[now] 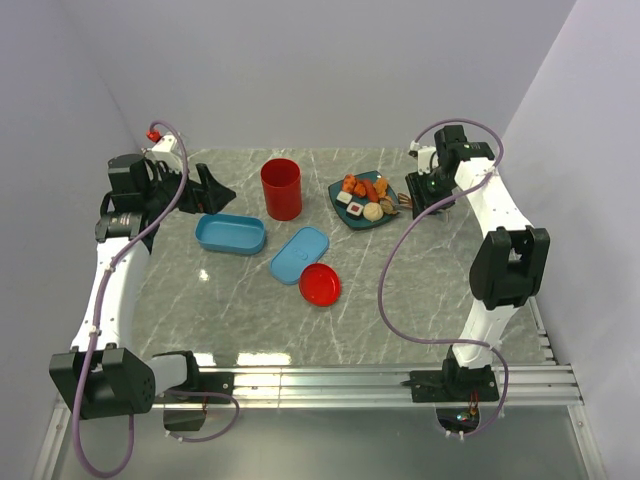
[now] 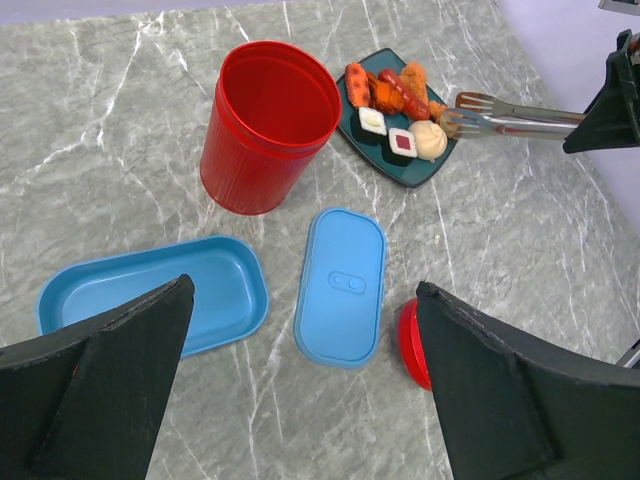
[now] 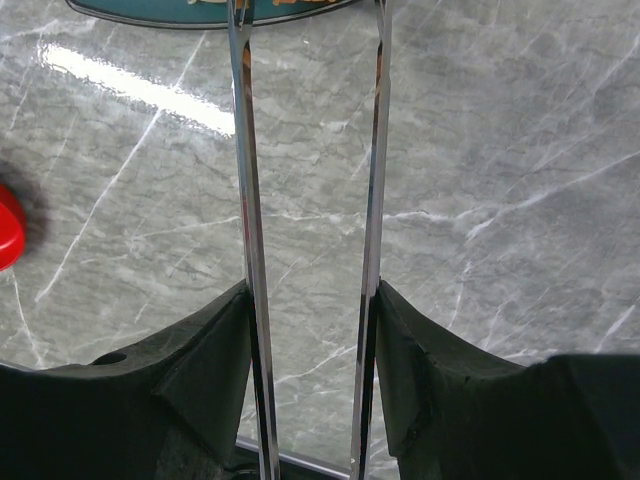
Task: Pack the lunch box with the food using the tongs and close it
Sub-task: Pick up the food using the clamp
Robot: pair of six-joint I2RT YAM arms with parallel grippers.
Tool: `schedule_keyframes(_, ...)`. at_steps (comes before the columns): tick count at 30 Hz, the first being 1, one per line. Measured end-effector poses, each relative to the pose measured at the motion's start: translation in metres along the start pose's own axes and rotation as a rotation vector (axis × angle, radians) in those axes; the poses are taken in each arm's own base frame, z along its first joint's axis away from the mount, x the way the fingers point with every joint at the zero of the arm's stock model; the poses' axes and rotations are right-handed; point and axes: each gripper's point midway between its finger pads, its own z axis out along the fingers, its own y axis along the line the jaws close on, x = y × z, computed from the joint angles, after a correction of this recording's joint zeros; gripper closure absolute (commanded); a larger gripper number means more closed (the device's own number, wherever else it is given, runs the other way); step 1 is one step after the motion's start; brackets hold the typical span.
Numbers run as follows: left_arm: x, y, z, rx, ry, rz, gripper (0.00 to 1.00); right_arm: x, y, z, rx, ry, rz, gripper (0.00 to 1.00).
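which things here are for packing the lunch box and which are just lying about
For the job: shallow light-blue plastic lunch box, flat blue lid, bite-size toy food on dark teal square plate, slim silver metal tongs.
Lying about: tall red ribbed cup, flat round red disc.

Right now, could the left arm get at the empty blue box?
Probably yes: the left gripper hangs open close by the lunch box, with nothing standing between them.
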Motion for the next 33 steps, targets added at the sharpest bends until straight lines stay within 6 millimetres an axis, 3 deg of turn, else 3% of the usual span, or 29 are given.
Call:
schedule_keyframes(4,0.002,0.002,0.002,-0.001,0.006,-0.005,0.01,0.0,0.0,0.001,-0.001,0.003,0.001,0.46)
schedule_keyframes(15,0.002,0.002,0.002,-0.001,0.008,-0.006,0.01,-0.001,0.003,0.001,-0.017,-0.002,0.007,0.66)
schedule_keyframes(25,0.002,0.002,0.002,-0.001,0.008,-0.006,0.01,-0.004,0.004,-0.008,-0.027,-0.018,0.013,0.71)
schedule_keyframes(33,0.002,0.002,0.002,-0.001,0.008,-0.007,0.01,-0.014,0.011,-0.028,-0.047,-0.081,0.004,0.72)
